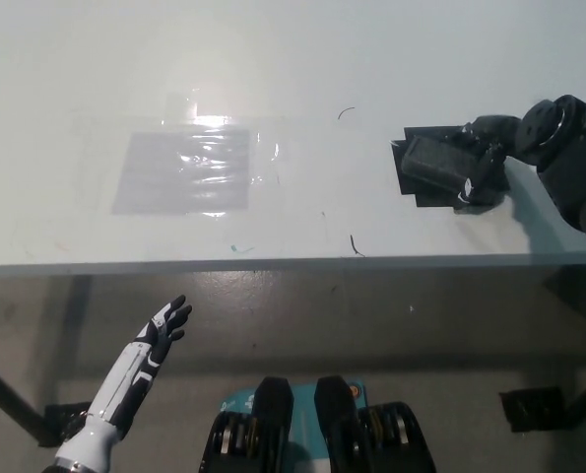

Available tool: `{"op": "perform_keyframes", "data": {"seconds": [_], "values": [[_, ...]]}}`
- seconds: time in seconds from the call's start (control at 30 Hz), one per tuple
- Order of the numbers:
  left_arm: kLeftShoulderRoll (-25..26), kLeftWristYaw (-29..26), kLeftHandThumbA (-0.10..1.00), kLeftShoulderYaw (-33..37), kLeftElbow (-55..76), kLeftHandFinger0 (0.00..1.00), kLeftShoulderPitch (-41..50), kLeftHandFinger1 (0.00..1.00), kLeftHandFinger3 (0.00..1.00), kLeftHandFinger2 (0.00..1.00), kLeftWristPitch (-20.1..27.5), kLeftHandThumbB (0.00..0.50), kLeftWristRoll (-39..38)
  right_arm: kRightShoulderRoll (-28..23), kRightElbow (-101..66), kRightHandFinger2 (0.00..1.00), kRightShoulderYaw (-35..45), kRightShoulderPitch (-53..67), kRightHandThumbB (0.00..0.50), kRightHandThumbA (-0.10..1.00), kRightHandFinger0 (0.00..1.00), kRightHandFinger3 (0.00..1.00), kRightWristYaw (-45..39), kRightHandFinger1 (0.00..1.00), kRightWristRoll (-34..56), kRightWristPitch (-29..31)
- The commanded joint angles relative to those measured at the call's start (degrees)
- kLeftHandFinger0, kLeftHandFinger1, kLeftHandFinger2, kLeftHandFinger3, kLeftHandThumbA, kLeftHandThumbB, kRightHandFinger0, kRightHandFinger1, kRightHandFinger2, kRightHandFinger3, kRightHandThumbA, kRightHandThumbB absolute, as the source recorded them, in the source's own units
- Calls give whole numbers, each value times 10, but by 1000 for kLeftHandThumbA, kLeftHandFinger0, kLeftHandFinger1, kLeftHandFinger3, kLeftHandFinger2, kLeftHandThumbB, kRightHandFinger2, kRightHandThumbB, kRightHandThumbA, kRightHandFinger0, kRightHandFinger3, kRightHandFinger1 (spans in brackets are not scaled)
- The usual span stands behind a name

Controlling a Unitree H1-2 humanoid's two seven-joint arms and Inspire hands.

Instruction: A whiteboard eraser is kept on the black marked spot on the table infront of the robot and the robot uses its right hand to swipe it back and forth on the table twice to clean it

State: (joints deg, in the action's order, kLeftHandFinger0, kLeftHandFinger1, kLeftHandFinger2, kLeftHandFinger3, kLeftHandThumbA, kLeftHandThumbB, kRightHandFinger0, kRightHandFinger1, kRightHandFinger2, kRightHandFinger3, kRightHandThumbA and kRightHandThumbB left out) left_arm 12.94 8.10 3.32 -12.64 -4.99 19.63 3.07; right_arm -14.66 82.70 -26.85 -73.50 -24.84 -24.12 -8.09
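A: Grasping seems to be the step in hand. The black right hand (482,158) lies on the right part of the whiteboard eraser (435,163), and its fingers bend down around the right end of it.

B: Is the eraser really held?

A: I judge that it is, or almost. The fingers wrap the end of the block, but I cannot see how firm the contact is, because hand and eraser are both dark.

B: Where is the eraser now?

A: It sits on the black marked spot (416,195) at the right side of the white table (273,59), not far from the front edge. It lies flat, a little turned. I see no sign that a swipe is begun.

B: And the other hand?

A: The white left hand (164,327) hangs below the table edge at the lower left, with fingers spread and nothing in them. It takes no part.

B: What does the next move ask for?

A: In my judgement, the hand must press the eraser flat on the surface and push it sideways toward the middle of the table, where small pen marks (355,244) are. The pressure should be even, otherwise the eraser can tip or slip out from under the fingers.
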Motion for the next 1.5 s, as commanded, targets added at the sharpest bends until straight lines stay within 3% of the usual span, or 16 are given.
{"op": "perform_keyframes", "data": {"seconds": [0.0,0.13,0.27,0.33,0.4,0.43,0.47,0.6,0.63,0.83,1.0,1.1,1.13,1.23,1.3,1.47], "values": [[10,8,1000,-1,16,1000,-6,1000,1000,1000,19,417,-1,4,1,1000,0,-20,237,1000,1000,1000,31,1000,-7,-12],[8,8,1000,0,16,1000,-8,1000,1000,1000,20,422,1,10,-1,1000,-10,-15,277,1000,1000,1000,92,1000,-21,-23],[9,10,1000,-1,18,1000,-11,1000,1000,1000,18,429,-1,16,-6,1000,-8,-3,203,556,991,1000,230,1000,-27,-11],[10,9,1000,-1,16,1000,-12,1000,1000,1000,18,432,2,18,-7,840,-16,-3,158,481,702,1000,268,788,-38,-9],[10,12,1000,-1,18,1000,-12,1000,1000,1000,15,435,-2,17,-8,802,-16,-3,151,450,654,946,285,731,-38,4],[11,13,1000,-1,19,1000,-12,1000,1000,1000,14,435,-3,16,-8,676,-17,-2,160,442,565,820,295,605,-39,12],[11,13,1000,-1,21,1000,-12,1000,1000,1000,13,432,-3,14,-9,443,-18,-3,167,447,288,610,305,355,-39,20],[11,13,1000,-1,19,1000,-16,1000,1000,1000,15,428,-3,13,-10,223,-16,-7,192,448,92,383,323,137,-39,33],[11,12,1000,-1,20,1000,-15,1000,1000,1000,15,430,-1,14,-11,100,-17,-7,201,435,5,238,330,10,-40,37],[10,13,1000,0,22,1000,-15,1000,1000,1000,14,433,-1,16,-11,204,-17,-10,212,435,38,378,327,96,-40,47],[14,15,1000,-1,24,1000,-22,1000,1000,1000,10,435,0,11,-8,91,-39,-11,220,400,0,294,321,14,-58,51],[18,15,1000,-3,21,1000,-26,1000,1000,1000,14,432,3,4,-9,185,-61,-12,233,374,61,337,314,92,-75,58],[19,16,1000,-3,21,1000,-26,1000,1000,1000,12,439,3,-1,-10,384,-78,-13,210,420,221,554,297,257,-88,59],[21,21,1000,-1,18,1000,-28,1000,1000,1000,13,432,1,-8,-15,331,-118,-11,187,412,188,538,274,203,-117,75],[20,24,1000,0,16,1000,-29,1000,1000,1000,12,445,-2,-7,-19,220,-148,-3,216,317,12,414,278,66,-137,96],[17,22,1000,1,16,1000,-21,1000,1000,1000,14,441,-1,7,-34,87,-211,12,254,144,0,290,264,5,-175,143]]}}
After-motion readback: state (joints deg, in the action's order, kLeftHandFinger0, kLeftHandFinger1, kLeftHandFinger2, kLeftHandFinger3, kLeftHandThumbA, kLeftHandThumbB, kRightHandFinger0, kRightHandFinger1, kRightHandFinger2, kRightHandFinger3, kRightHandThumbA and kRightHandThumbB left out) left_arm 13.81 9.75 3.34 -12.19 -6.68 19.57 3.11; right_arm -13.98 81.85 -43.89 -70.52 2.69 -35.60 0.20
